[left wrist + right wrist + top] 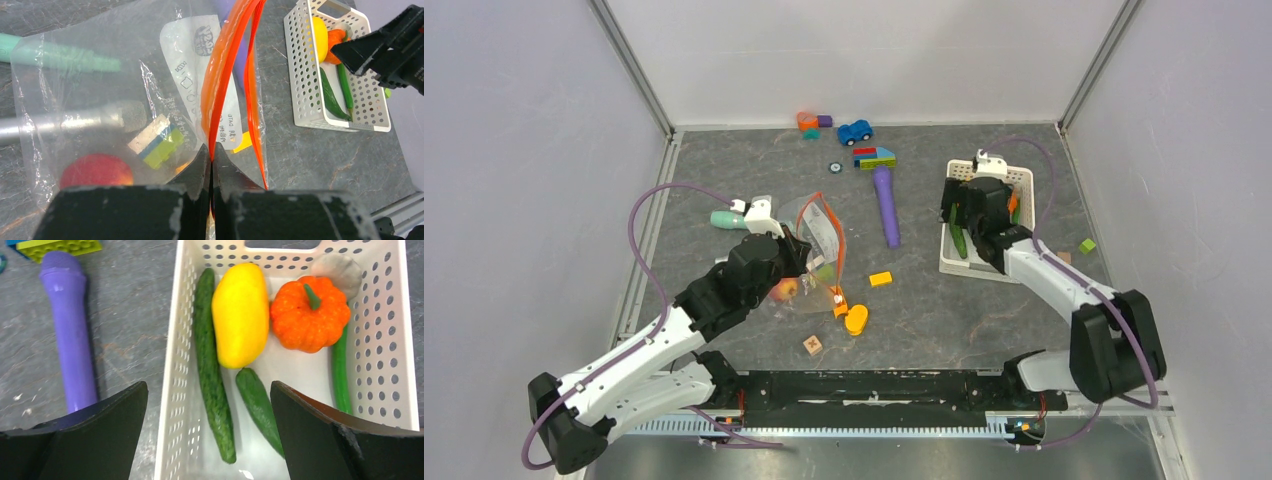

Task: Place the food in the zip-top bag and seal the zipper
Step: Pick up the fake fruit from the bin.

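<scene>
Zipper (221,75) of zip-top bag (90,65) sits pinched in the left tool (211,161).

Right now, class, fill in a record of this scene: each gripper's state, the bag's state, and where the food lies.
Left gripper: shut on the zipper
Right gripper: open, over the basket
Zip-top bag: unsealed, mouth strips apart
In basket: yellow squash, orange pumpkin, two green cucumbers, green chili pepper, white garlic piece
Red fruit: seen through the bag; inside or underneath unclear
</scene>
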Robot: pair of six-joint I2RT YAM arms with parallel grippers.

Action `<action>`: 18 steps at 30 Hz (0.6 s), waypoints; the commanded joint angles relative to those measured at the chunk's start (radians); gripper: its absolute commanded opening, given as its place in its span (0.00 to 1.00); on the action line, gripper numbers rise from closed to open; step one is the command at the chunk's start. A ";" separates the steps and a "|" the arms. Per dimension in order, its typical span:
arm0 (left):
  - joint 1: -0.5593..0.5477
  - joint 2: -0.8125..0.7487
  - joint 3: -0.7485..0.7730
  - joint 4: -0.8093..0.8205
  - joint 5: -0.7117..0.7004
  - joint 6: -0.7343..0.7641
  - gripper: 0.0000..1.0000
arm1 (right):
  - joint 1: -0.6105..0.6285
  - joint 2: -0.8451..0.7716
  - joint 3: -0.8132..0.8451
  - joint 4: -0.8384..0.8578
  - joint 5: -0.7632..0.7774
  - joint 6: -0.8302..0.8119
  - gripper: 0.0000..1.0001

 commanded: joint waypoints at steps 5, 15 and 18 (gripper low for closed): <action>0.006 0.007 0.001 0.023 -0.017 0.019 0.02 | -0.085 0.157 0.129 0.048 0.018 0.027 0.98; 0.006 0.024 0.006 0.021 -0.015 0.021 0.02 | -0.132 0.329 0.226 0.067 -0.033 0.014 0.98; 0.006 0.027 0.006 0.021 -0.020 0.019 0.02 | -0.139 0.359 0.237 0.076 -0.023 0.011 0.97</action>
